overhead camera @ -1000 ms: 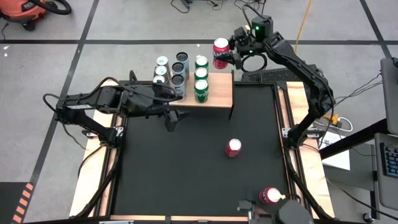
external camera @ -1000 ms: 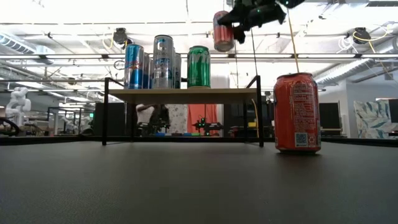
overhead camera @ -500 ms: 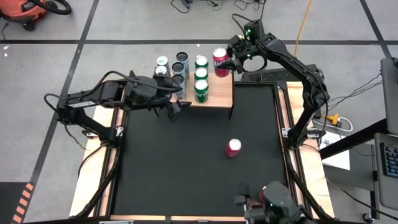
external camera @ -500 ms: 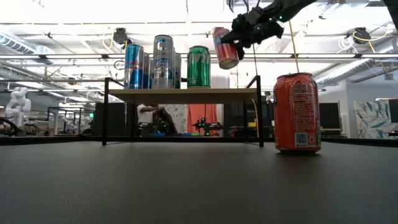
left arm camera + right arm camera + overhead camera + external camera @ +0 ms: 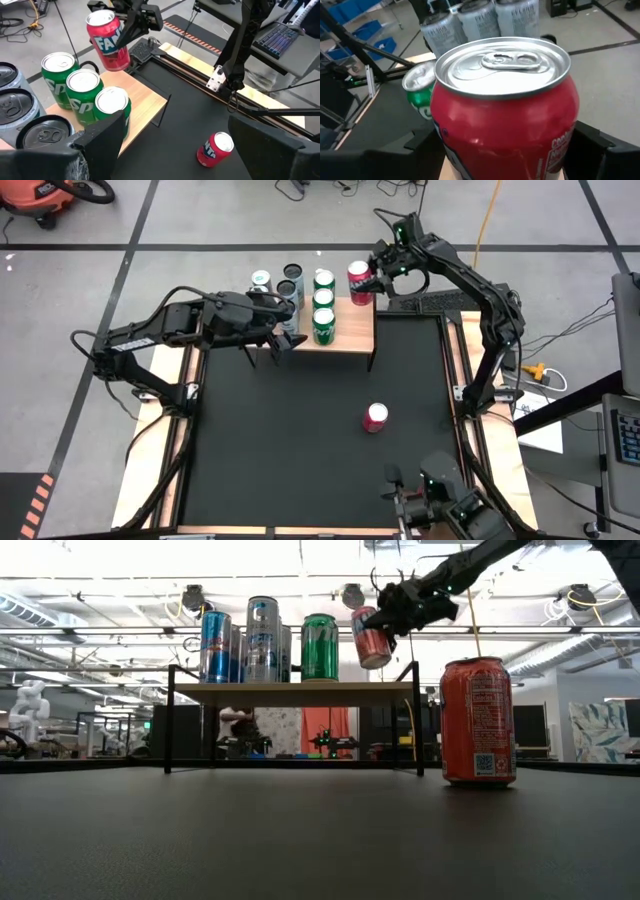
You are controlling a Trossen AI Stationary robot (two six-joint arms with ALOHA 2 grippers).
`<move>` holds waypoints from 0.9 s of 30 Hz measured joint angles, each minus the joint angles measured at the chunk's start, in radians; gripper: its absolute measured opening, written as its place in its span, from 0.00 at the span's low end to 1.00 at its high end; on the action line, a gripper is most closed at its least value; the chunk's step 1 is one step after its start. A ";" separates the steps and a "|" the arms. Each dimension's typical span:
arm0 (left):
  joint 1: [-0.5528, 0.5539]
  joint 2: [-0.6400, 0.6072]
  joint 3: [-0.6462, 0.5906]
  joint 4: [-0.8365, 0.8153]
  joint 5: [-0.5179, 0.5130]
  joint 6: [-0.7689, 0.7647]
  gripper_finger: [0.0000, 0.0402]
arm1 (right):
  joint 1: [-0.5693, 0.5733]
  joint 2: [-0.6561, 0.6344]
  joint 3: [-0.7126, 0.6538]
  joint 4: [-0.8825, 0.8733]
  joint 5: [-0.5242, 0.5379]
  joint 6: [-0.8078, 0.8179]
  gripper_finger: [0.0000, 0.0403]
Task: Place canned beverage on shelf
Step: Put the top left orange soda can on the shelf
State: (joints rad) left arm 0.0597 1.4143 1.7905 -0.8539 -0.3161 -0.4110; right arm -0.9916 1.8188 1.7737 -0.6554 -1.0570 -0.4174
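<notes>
A red can [image 5: 359, 283] hangs tilted just above the far right part of the light-wood shelf [image 5: 350, 332], with my right gripper [image 5: 370, 278] shut on it. In the low view the can [image 5: 371, 637] is clear of the shelf board [image 5: 290, 692]. Three green cans [image 5: 323, 300] and several silver and blue cans [image 5: 275, 292] stand on the shelf. Another red can [image 5: 375, 417] stands on the black tabletop. My left gripper [image 5: 281, 343] is open and holds nothing, at the shelf's near left edge. My right gripper pinches the red can's side wall [image 5: 470, 150] between its two fingers [image 5: 592, 142], one on each side, below the rim. The fingers come from the table's far right, slanting a little downward. The can hangs clear of the shelf, its top leaning toward the green cans.
The shelf has bare board [image 5: 150, 100] right of the green cans. The loose red can [image 5: 478, 721] stands right of the shelf's front leg in the low view. A dark device [image 5: 440, 495] sits at the table's near edge.
My right gripper has come down with the red can, from higher up to just over the board, and the can has tipped. My left gripper has swung toward the far edge, up to the shelf's near left side.
</notes>
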 joint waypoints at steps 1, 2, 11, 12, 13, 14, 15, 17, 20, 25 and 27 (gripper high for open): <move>0.001 0.000 0.000 0.000 0.000 0.000 0.88 | -0.005 0.007 0.000 -0.007 -0.010 -0.012 0.71; 0.001 0.000 0.000 0.000 0.000 0.000 0.88 | -0.009 0.013 0.000 -0.013 -0.021 -0.019 0.71; 0.000 0.000 0.000 0.000 0.000 0.001 0.88 | -0.015 0.038 0.000 0.017 -0.047 -0.130 0.71; 0.000 0.000 0.000 0.000 0.000 0.002 0.88 | -0.015 0.046 0.000 0.017 -0.046 -0.131 0.71; 0.000 0.000 0.000 0.000 0.000 0.002 0.88 | -0.015 0.057 0.000 0.019 -0.046 -0.134 0.71; 0.000 0.000 0.000 0.000 0.000 0.002 0.88 | -0.015 0.065 0.000 0.022 -0.046 -0.141 0.71; 0.000 0.000 0.000 0.000 0.000 0.002 0.88 | -0.015 0.073 0.000 0.024 -0.046 -0.146 0.71; 0.000 0.000 0.000 0.000 0.000 0.001 0.88 | -0.013 0.084 0.000 0.035 -0.048 -0.147 0.71; 0.000 0.000 0.000 0.000 -0.001 0.001 0.88 | -0.012 0.092 0.000 0.048 -0.060 -0.147 0.71; 0.000 0.003 0.000 -0.001 -0.005 0.006 0.88 | -0.008 0.090 0.000 0.054 -0.071 -0.171 0.71; 0.000 0.005 0.000 -0.001 -0.006 0.008 0.88 | -0.008 0.090 0.000 0.042 -0.069 -0.172 0.71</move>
State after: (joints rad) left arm 0.0597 1.4189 1.7905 -0.8551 -0.3225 -0.4034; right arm -0.9993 1.9091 1.7733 -0.6139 -1.1263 -0.5892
